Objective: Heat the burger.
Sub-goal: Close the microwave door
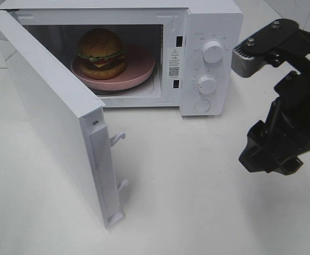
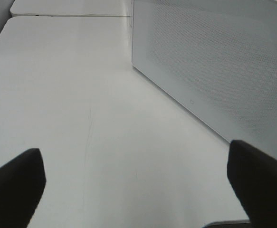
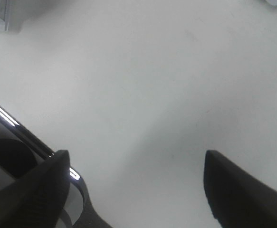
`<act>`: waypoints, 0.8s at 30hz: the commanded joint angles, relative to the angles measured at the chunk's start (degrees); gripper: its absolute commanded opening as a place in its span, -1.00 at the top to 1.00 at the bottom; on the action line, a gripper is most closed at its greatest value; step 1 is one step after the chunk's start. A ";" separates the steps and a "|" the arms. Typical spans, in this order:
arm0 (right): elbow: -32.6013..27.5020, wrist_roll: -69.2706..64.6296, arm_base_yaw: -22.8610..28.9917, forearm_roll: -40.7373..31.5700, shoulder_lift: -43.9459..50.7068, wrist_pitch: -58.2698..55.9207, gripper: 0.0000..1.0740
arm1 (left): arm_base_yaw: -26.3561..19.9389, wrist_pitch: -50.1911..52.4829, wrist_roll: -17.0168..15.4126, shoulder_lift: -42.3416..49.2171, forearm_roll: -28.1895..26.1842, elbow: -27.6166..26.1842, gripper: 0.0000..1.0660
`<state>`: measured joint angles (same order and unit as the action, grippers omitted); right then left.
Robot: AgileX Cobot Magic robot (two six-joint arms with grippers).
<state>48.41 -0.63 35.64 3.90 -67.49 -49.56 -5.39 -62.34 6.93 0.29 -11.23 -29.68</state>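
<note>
Left gripper (image 2: 138,190): jaws are held released, empty, just beside the outer face of the hinged white microwave door (image 2: 214,61). Right gripper (image 3: 138,190): jaws released, empty. The tall golden-bun burger (image 1: 101,52) is seated on a round pink plate (image 1: 144,68) inside the white box microwave (image 1: 213,26), far and left of the right jaws. The door is left wide open. Shutting it is judged the next move, with the left arm nearer.

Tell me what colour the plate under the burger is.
The plate is pink, clearest in the exterior high view.

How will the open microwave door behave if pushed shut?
The door looks rigid and hinged at the left, so it should swing rather than flex. Its latch hooks probably need a firm last push; the microwave may slide.
</note>
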 commanded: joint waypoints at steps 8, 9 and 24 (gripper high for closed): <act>-3.72 -3.78 -0.34 0.11 14.04 -2.52 -0.41 | 0.34 0.86 0.00 0.97 0.00 0.06 -0.81; -4.87 -3.78 -0.34 0.11 15.58 -2.46 -0.41 | 0.34 0.86 0.00 0.97 0.00 0.06 -0.81; -16.21 -4.13 -17.53 -0.52 40.57 -2.69 -0.41 | 0.34 0.86 0.00 0.97 0.00 0.06 -0.81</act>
<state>32.54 -4.47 18.74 3.61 -27.90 -52.54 -5.39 -62.34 6.93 0.29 -11.23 -29.68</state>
